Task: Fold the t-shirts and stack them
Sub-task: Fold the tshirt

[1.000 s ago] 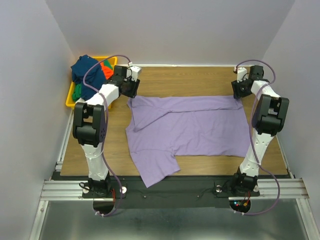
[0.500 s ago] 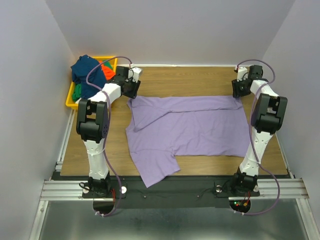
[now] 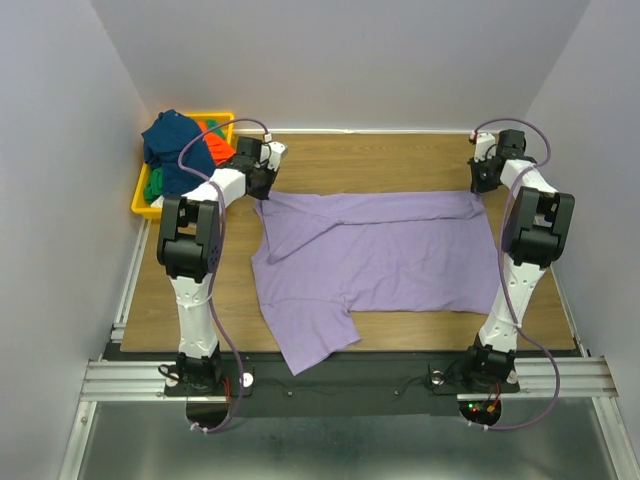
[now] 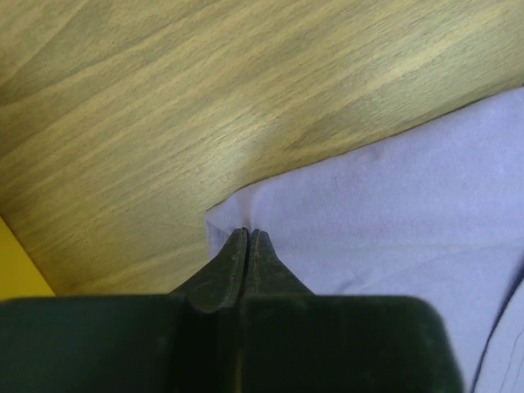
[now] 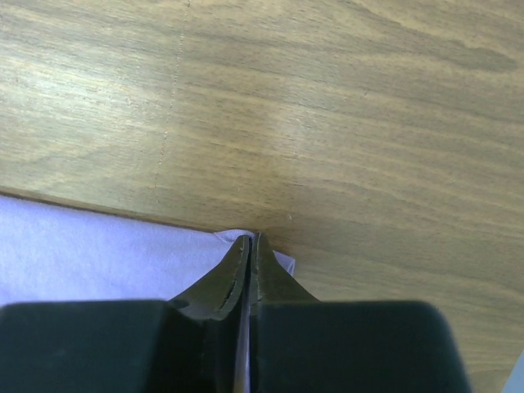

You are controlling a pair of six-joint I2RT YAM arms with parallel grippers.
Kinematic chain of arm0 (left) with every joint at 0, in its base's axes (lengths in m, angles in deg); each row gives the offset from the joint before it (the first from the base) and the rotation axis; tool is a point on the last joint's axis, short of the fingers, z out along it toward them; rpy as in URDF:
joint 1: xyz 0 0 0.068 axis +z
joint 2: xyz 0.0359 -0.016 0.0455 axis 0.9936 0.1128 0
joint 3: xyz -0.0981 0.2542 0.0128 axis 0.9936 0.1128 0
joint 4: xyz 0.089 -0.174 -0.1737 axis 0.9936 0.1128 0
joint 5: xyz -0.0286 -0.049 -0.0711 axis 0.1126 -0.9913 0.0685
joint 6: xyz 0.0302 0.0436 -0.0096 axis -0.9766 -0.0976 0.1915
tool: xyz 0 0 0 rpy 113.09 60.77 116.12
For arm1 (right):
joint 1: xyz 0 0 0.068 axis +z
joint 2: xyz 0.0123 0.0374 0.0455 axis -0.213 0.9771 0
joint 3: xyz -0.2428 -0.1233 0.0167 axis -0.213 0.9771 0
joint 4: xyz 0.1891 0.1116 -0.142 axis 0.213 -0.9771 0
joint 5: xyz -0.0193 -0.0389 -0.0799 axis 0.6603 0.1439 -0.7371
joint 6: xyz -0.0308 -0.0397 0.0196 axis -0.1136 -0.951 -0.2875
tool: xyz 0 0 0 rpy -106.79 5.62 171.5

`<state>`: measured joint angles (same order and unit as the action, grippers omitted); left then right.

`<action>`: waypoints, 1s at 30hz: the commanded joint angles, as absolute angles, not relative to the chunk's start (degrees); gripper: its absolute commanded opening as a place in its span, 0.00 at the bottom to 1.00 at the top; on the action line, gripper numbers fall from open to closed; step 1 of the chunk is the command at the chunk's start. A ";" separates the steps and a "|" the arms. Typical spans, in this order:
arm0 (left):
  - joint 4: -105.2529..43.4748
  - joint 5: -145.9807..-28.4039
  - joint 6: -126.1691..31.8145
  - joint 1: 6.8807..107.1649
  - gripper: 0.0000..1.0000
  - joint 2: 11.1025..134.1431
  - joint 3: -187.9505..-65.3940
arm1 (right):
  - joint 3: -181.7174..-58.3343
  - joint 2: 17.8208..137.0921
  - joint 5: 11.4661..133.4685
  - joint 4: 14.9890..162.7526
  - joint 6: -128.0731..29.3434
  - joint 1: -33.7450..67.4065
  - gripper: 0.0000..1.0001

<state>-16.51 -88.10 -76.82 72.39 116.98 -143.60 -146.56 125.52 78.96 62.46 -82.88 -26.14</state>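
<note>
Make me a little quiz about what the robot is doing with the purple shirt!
1. True or false: the purple shirt lies spread out on the table.
2. What is the left hand pinching? A) a sleeve of a blue shirt B) a corner of the purple shirt C) nothing at all
3. Fill in the word: the other shirts are piled in the yellow ____.

Key: 1 true; 2 B; 3 bin.
</note>
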 commanded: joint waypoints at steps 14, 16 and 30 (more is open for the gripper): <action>-18.77 -87.19 -79.76 74.91 0.00 111.74 -141.95 | -145.29 119.59 77.22 62.75 -74.11 -32.60 0.00; -18.77 -87.28 -79.85 74.91 0.00 111.91 -142.13 | -145.38 120.30 77.22 62.66 -72.44 -33.65 0.01; -19.82 -89.21 -78.27 75.08 0.00 115.33 -145.81 | -153.63 126.98 82.05 62.66 -67.78 -35.94 0.15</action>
<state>-18.52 -89.26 -78.20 74.03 116.50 -142.38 -148.46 125.58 81.93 60.45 -68.63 -34.51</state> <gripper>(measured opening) 0.026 0.144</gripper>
